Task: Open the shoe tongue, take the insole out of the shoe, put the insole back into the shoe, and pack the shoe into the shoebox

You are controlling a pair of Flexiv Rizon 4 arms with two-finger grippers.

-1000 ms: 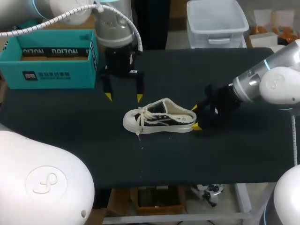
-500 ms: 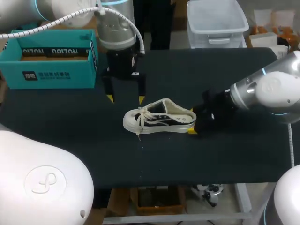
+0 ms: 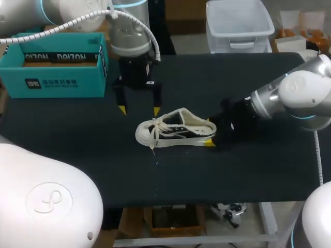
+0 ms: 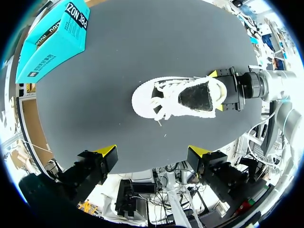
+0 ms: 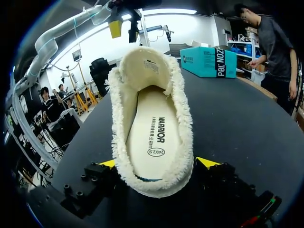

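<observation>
A white and black sneaker (image 3: 173,132) lies on its sole mid-table, toe to the left, laces loose. The right wrist view looks into its fleecy opening (image 5: 152,61), where the white insole (image 5: 152,128) lies flat inside. My right gripper (image 3: 211,132) is open at the heel, one yellow tip on each side of it (image 5: 157,164). Just behind the shoe's toe end my left gripper (image 3: 138,110) hangs open and pointing down, holding nothing. From the left wrist the shoe (image 4: 178,97) appears ahead of that gripper (image 4: 152,151). The teal shoebox (image 3: 54,64) stands open at the far left.
The black table top (image 3: 207,175) stretches bare in front of the shoe. The shoebox (image 4: 54,40) sits close to the table's left edge, well away from the shoe.
My right gripper has slid left along the table until the shoe's heel lies between its fingers. The left gripper has drifted slightly nearer the shoe. The shoe has stayed in place.
</observation>
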